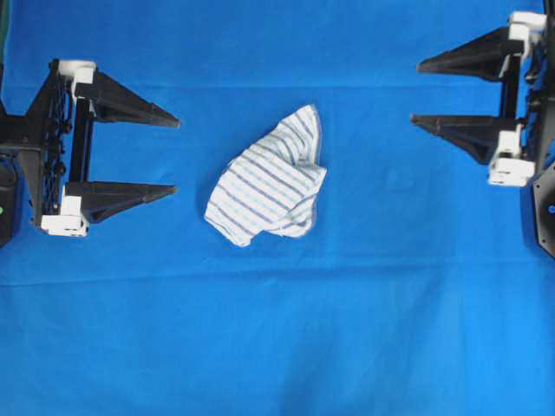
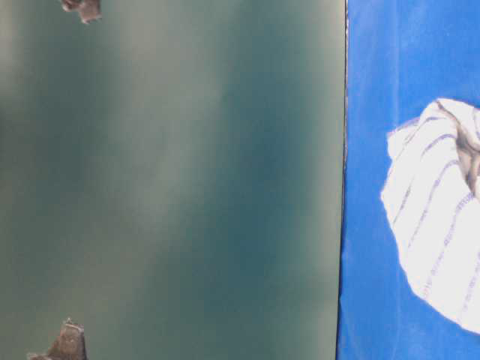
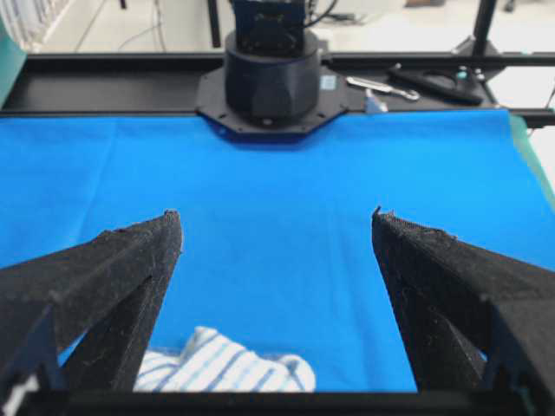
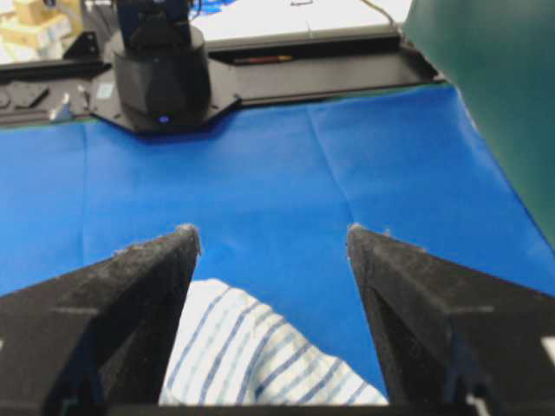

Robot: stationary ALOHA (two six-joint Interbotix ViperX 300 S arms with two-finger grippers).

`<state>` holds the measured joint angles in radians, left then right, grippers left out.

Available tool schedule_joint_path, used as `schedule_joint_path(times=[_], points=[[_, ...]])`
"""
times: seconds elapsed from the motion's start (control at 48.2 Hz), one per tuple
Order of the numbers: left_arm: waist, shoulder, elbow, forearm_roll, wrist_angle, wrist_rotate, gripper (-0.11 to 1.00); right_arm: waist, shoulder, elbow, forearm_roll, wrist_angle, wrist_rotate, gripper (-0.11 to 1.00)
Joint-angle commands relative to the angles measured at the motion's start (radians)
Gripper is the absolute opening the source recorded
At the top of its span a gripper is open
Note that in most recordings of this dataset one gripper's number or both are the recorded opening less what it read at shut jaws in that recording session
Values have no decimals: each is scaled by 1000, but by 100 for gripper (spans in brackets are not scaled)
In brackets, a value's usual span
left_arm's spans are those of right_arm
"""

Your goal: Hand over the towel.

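Both grippers wide, towel [image 1: 269, 179] btwn.

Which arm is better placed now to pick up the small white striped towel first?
Probably the left: the left gripper sits slightly closer to the small white striped towel than the right gripper. Both are open and empty.

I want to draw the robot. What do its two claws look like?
Both the left gripper and right gripper have two long black fingers that taper to points, with white blocks where they join black frames.
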<state>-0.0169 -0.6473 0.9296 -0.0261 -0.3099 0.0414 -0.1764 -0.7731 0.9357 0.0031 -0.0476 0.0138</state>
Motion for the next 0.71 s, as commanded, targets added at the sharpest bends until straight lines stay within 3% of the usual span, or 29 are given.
schedule_joint_path(times=[0.0, 0.332, 0.685], points=[[-2, -5, -9, -2, -3, 2, 87, 0, 21, -14, -2, -25, -3, 71], [23, -61, 9, -2, 5, 2, 86, 8, -6, -12, -2, -12, -9, 69], [52, -351, 94, 0, 219, 0, 86, 28, -295, 51, -5, 193, -9, 69]])
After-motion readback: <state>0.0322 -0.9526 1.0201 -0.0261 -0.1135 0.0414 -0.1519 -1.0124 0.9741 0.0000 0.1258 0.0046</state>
